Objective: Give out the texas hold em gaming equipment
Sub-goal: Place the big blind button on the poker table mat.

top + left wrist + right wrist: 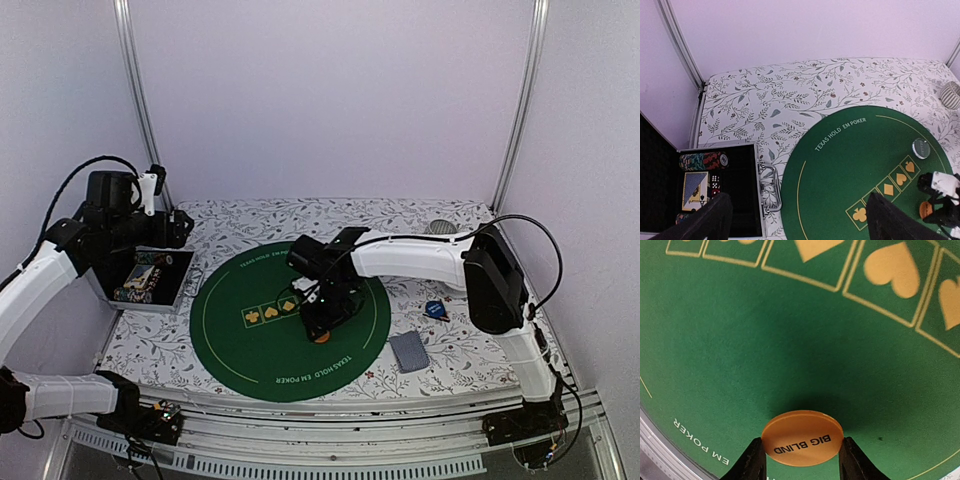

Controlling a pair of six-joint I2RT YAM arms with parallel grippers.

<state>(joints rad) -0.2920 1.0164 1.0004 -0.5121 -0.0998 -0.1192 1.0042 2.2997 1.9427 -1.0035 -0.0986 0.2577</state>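
Orange button clamped in right tool, near green mat edge, left tool apart.

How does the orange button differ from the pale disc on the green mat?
The orange button is opaque orange and printed BIG BLIND; the pale disc is greyish and its marking is unreadable. The orange button is pinched by the right gripper; the pale disc lies free on the green mat. Both are round.
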